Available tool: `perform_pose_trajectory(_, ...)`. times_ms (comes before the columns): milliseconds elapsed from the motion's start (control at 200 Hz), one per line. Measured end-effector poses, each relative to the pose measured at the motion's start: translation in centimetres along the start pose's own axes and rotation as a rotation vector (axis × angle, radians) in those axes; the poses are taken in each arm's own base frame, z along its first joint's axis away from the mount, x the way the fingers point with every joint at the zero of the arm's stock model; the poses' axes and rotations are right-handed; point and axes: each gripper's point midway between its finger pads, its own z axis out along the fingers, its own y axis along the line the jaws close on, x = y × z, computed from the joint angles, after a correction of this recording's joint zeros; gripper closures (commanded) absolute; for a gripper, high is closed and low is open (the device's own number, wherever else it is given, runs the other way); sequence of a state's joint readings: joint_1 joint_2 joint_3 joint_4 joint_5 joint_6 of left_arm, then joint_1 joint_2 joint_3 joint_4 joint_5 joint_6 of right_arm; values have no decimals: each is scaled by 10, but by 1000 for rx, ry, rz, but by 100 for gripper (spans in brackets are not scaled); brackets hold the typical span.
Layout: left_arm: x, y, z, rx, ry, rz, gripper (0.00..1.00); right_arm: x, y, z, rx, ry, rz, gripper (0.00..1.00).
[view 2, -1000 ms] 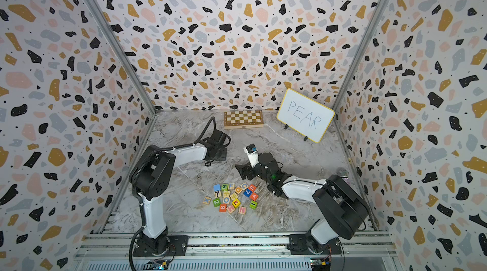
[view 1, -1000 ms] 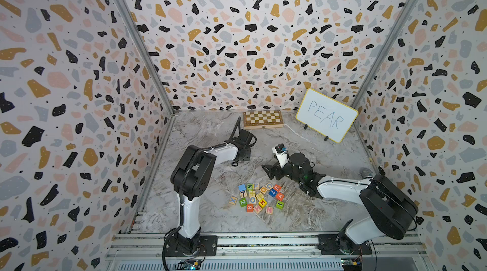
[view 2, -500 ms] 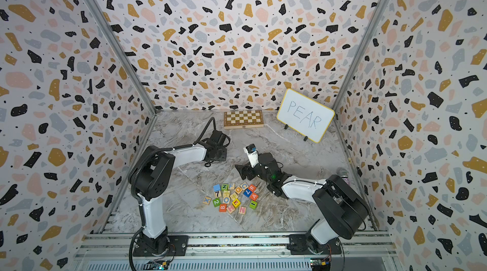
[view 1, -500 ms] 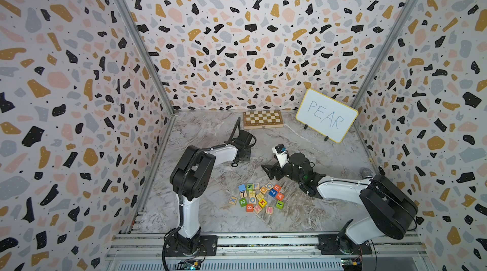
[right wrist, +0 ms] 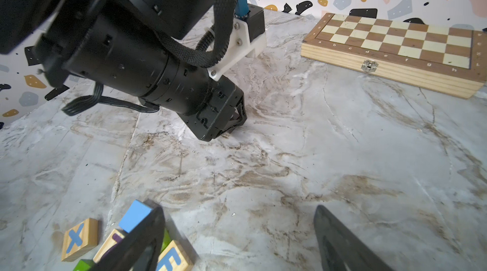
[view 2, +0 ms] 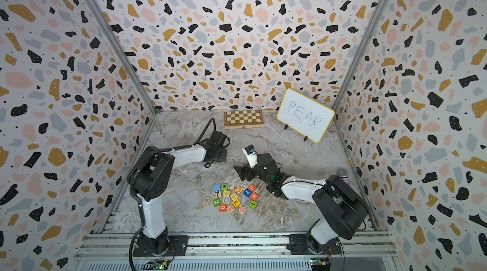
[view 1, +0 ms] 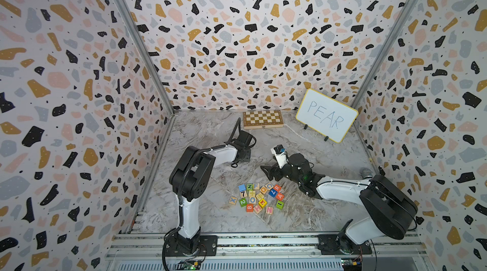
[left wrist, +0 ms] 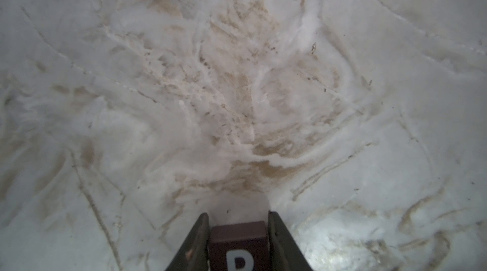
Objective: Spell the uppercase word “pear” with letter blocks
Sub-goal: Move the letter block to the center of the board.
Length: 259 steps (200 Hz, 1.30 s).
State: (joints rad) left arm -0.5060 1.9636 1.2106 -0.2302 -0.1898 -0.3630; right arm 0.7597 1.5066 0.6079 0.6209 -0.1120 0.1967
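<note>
The dark maroon P block (left wrist: 238, 240) sits between the fingers of my left gripper (left wrist: 238, 214), which is shut on it low over the marble table, toward the back (view 1: 243, 154). The yellow E block (view 1: 262, 202), orange-red A block (view 1: 280, 196) and red R block (view 1: 276, 187) lie in the loose pile of letter blocks at the front, seen in both top views. My right gripper (right wrist: 238, 209) stands open and empty just behind the pile (view 1: 268, 172); one of its fingers (right wrist: 147, 232) is beside a blue block (right wrist: 135, 215).
A folded chessboard (view 1: 262, 119) lies against the back wall, and a whiteboard reading PEAR (view 1: 326, 115) stands at the back right. Other cubes marked X (right wrist: 79, 238), F (right wrist: 172, 259), Z, B, H, N and numbers fill the pile. Patterned walls enclose the table.
</note>
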Motion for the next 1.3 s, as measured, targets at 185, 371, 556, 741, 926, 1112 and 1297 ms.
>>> perform_pose_trajectory(185, 0, 0, 0, 1, 0, 3, 68, 0, -1, 0, 7, -1, 0, 11)
perform_pose_trajectory(371, -2, 0, 0, -2, 7, 6, 69, 0, -3, 0, 15, 0, 4, 11)
perform_pose_trajectory(556, -15, 2, 6, -1, 13, -3, 69, 0, -6, 0, 28, 0, 11, 11)
perform_pose_trajectory(741, -34, 8, 15, -4, 2, -29, 69, 0, -11, -1, 40, 1, 25, 11)
perform_pose_trajectory(926, -43, 11, 21, -7, -2, -42, 67, 0, -11, -1, 41, 1, 29, 11)
perform_pose_trajectory(1112, -44, 10, 24, -7, 3, -44, 56, 0, -11, -1, 42, 0, 29, 11)
perform_pose_trajectory(1297, -44, 10, 24, -8, 2, -46, 44, 0, -11, -1, 41, 0, 29, 11)
